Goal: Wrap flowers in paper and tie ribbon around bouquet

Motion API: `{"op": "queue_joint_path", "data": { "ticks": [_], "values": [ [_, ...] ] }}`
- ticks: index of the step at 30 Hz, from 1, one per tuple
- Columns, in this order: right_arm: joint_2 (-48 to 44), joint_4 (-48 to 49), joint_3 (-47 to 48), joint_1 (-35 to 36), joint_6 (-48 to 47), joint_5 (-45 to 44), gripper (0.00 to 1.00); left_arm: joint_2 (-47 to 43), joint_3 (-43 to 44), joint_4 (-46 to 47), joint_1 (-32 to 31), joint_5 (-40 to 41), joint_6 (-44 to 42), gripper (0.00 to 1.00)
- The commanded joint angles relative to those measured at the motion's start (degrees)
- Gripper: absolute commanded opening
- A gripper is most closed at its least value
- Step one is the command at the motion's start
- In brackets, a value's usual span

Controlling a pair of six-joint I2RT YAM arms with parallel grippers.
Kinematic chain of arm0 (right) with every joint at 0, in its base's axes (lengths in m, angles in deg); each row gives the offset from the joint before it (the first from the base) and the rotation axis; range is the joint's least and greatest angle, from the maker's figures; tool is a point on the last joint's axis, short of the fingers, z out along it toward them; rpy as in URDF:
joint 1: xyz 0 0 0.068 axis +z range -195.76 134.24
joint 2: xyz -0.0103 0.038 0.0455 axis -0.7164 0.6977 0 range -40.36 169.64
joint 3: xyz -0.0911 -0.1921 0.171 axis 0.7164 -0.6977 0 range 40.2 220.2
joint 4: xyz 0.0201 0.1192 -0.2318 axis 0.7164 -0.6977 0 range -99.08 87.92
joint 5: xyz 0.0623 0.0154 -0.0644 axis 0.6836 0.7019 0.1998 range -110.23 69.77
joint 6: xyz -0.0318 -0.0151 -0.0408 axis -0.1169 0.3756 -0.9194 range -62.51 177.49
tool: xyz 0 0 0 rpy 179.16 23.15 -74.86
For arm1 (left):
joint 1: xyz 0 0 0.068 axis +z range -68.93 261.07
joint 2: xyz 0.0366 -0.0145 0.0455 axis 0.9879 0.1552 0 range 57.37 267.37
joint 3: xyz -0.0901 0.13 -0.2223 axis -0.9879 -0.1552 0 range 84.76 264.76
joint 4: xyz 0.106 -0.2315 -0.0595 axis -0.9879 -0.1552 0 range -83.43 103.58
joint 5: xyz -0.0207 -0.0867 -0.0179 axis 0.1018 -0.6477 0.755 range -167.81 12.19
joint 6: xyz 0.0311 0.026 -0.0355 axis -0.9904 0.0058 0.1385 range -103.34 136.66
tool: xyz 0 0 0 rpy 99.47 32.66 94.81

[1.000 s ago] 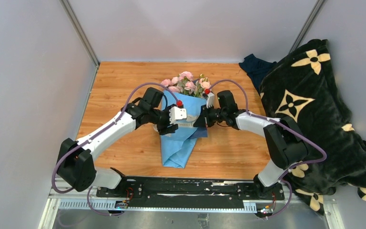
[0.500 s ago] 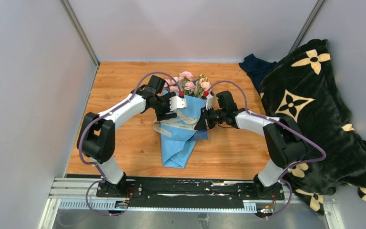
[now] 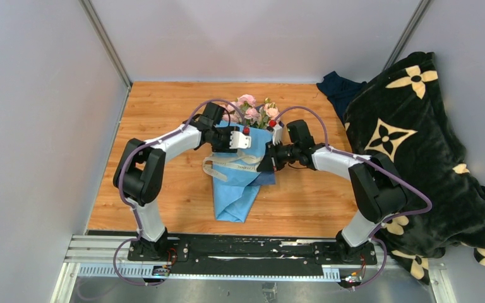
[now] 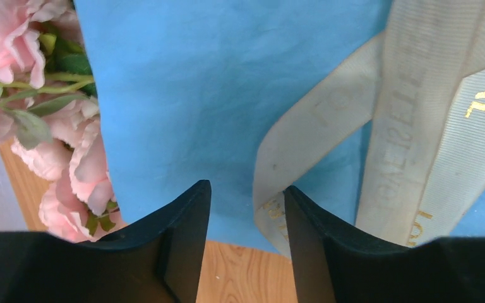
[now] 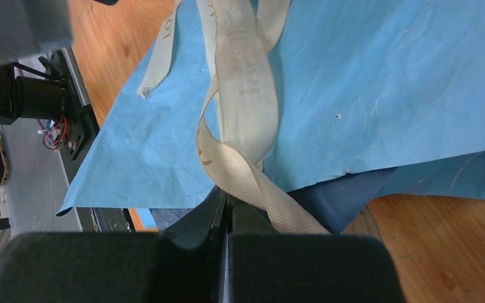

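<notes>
Tying step: right gripper (image 5: 227, 201) is closed, seemingly pinching the ribbon (image 5: 243, 95) over the bouquet (image 3: 233, 196). Left gripper (image 4: 246, 189) gapes empty and must next take the near loose end.

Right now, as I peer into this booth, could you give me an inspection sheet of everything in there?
Surface: wooden table, orange-brown grain.
Job's things: flowers poke from the far end of the blue paper cone; ribbon lies loose across it, untied.
Clutter: black blanket with cream flower print at the right; dark blue cloth behind it.
Grippers: left gripper open over the paper's edge, beside a ribbon end; right gripper shut, ribbon running past its tips, grip unclear.
Cables: purple cables loop along both arms.
Surroundings: grey walls; metal rail at the near edge.
</notes>
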Motion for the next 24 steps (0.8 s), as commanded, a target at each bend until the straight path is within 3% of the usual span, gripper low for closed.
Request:
{"op": "queue_joint_path", "data": {
  "ticks": [1,4,10,14,24],
  "values": [
    [0.3,0.5,1.1,-1.2,0.1,2.4,0.0,0.2,-1.9,2.7,-1.5,-0.5,-2.9,0.43],
    [-0.2,1.3,0.4,-2.4,0.8,2.9,0.0,-0.5,-1.8,1.2,-1.8,-0.5,-3.1,0.01],
    [-1.8,0.2,-1.0,-6.6,1.7,3.3,0.0,-5.7,-3.2,0.7,1.1,11.0,2.4,0.0],
    [-4.8,-1.2,-4.4,-11.0,3.2,3.5,0.0,-12.0,-7.1,-5.9,5.0,16.9,3.4,0.0],
    [-14.6,-0.2,-17.2,-29.6,11.5,-1.1,0.0,-26.8,-21.3,-18.2,18.8,25.5,6.5,0.0]
  ]
}}
